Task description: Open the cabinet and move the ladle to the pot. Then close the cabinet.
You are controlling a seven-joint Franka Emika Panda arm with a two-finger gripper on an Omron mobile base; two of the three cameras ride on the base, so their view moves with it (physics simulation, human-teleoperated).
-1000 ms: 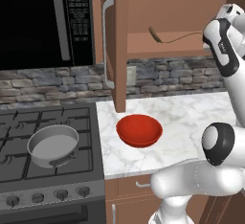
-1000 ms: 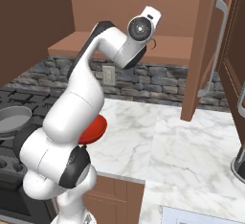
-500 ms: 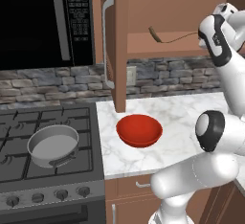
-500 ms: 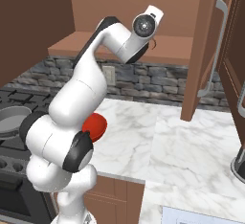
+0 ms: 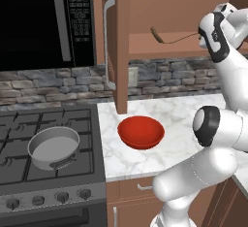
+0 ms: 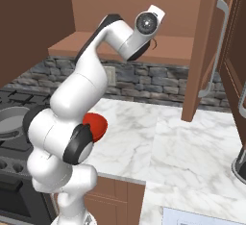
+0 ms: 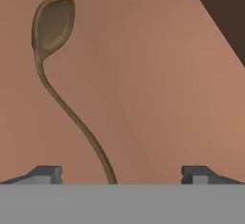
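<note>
In the hand view, the gripper [image 7: 116, 174] stood wide open at the bottom of the frame, holding nothing. The ladle [image 7: 62, 82] lay on the cabinet [image 5: 160, 15] shelf, its handle running down between the fingertips [image 7: 45, 174] and its scoop at the upper left. In the left base view, the pot [image 5: 54, 146] sat on the stove [image 5: 14, 124] at lower left, with a red bowl [image 5: 141, 132] on the counter [image 5: 179, 112] near the centre.

1. Light around my gripper [image 7: 117, 175] is even, soft and bright, without glare.
2. Ahead of my fingertips the cabinet [image 7: 158, 84] interior shades darker toward one corner.
3. Edges stay sharp, undistorted; no blur.
</note>
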